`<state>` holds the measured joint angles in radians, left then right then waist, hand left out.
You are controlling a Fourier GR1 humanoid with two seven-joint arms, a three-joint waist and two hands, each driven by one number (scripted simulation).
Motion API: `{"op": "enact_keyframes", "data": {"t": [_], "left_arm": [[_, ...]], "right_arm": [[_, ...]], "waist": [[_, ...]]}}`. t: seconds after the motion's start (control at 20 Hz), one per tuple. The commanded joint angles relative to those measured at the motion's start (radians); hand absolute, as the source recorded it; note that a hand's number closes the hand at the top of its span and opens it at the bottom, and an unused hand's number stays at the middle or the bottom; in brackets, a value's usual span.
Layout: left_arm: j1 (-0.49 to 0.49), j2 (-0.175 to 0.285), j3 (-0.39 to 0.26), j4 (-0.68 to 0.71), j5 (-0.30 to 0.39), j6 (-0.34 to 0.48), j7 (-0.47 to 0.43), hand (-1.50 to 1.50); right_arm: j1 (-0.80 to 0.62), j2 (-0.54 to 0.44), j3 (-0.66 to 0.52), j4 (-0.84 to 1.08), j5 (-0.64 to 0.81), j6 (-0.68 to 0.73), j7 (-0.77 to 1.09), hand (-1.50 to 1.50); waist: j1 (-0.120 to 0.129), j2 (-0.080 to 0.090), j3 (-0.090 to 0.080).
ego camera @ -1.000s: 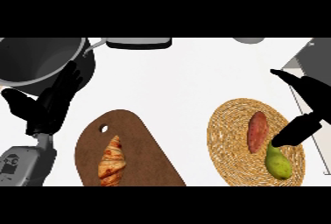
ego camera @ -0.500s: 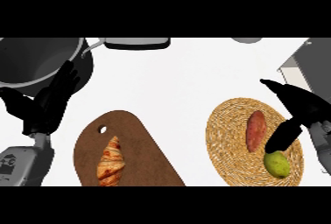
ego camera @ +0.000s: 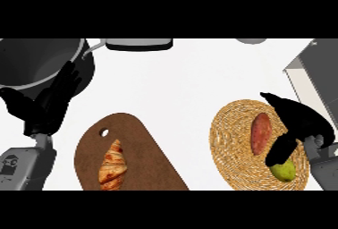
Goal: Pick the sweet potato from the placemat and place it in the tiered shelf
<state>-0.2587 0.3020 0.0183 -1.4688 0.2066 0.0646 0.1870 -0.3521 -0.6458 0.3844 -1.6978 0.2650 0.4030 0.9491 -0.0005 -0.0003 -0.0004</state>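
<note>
Right hand (ego camera: 300,121) hovered open at frame right, beside the sweet potato (ego camera: 260,133); I'd straddle its middle, clear of the green fruit (ego camera: 285,170), before closing.

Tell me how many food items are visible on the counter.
3. A croissant lies on the wooden cutting board; a sweet potato and a green fruit lie on the woven placemat, the fruit partly covered by the right hand.

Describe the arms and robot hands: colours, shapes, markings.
The left robot hand and right robot hand are plain black, with slim tapering fingers plus a thumb. The left forearm is a light grey boxy shell, rounded corners, with a small dark marking. The right forearm is the same grey, mostly cut off. No cables visible.
</note>
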Motion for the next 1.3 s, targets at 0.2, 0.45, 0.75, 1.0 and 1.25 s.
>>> {"op": "enact_keyframes", "data": {"t": [0.2,0.45,0.75,1.0,1.25], "left_arm": [[0.021,-0.043,0.001,-0.059,-0.053,0.025,0.046,0.00],[0.085,-0.022,0.040,-0.067,-0.031,-0.053,-0.009,0.00],[0.037,-0.046,0.065,0.006,-0.049,-0.063,-0.028,0.00],[-0.008,-0.094,0.042,0.039,-0.088,-0.033,-0.027,0.00],[0.040,-0.046,0.082,-0.062,-0.062,-0.078,0.034,0.00]], "right_arm": [[0.019,0.095,-0.081,0.029,0.097,0.062,0.026,-1.50],[0.053,0.183,-0.054,0.069,0.195,0.023,-0.026,-1.50],[0.108,0.195,-0.120,0.152,0.270,0.030,-0.151,-1.50],[0.079,0.252,-0.141,0.298,0.321,0.008,-0.259,-1.50],[0.112,0.264,-0.152,0.345,0.366,0.018,-0.325,1.50]], "waist": [[0.002,0.000,0.000],[0.004,0.000,0.000],[0.000,0.000,0.000],[0.002,0.001,0.001],[0.004,0.000,0.001]]}}
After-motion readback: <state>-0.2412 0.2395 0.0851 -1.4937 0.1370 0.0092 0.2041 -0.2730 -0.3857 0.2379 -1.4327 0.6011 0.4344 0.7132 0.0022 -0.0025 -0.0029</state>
